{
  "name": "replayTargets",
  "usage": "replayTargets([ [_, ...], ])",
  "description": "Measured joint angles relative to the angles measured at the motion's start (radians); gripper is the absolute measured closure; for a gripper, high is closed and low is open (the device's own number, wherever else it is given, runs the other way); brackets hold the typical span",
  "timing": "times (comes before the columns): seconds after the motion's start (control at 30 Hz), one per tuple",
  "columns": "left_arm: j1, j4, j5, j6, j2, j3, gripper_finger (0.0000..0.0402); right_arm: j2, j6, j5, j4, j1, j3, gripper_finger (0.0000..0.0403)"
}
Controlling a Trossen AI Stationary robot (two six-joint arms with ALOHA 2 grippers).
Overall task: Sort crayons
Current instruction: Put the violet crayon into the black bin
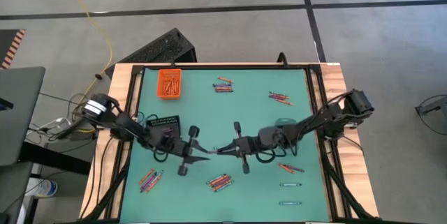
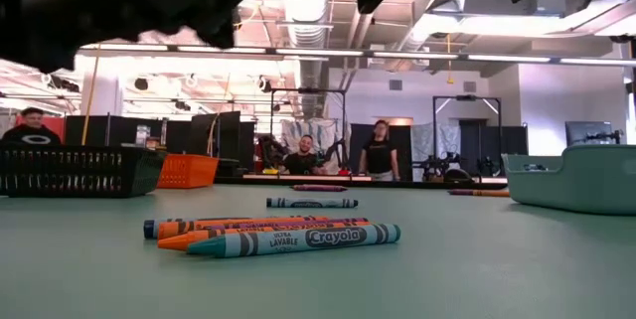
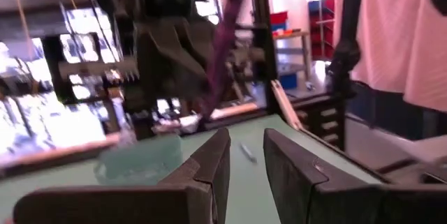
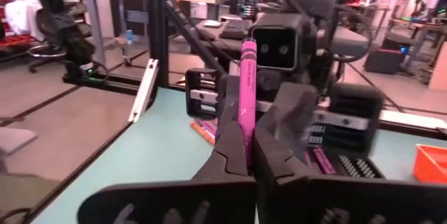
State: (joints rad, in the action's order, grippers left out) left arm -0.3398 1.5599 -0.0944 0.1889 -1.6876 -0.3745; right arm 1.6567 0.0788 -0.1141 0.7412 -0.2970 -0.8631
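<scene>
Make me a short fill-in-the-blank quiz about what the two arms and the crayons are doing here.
1. The right gripper holds a ____ crayon between its fingers.
2. The left gripper has its fingers ____, with nothing between them.
3. The orange tray sits at the table's far ____ corner in the high view.
4. The two grippers meet near the table's ____.

Missing words: purple; open; left; middle

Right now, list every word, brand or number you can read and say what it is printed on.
"Crayola": on the teal crayon at the front of the nearest pile, low view.
"ULTRA LAVABLE": on that crayon, left of the brand; small, read with some doubt.
Print on the orange crayon behind it and the crayon farther back: too small to read.
The pink crayon held in the right pincer: no legible print.
</scene>
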Motion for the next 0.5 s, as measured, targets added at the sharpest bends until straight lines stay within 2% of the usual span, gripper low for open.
replayTargets([
  [0.2,-0.001,-0.014,-0.066,0.115,-0.020,-0.095,0.0324,-0.002,0.001,0.029,-0.011,0.000,0.000,0.0401],
  [0.3,0.000,-0.042,-0.097,0.164,0.004,-0.093,0.0323,0.000,0.007,0.035,-0.020,-0.001,-0.002,0.0401],
  [0.5,-0.008,-0.049,-0.098,0.161,0.020,-0.080,0.0323,0.001,0.010,0.036,-0.031,0.003,-0.002,0.0401],
])
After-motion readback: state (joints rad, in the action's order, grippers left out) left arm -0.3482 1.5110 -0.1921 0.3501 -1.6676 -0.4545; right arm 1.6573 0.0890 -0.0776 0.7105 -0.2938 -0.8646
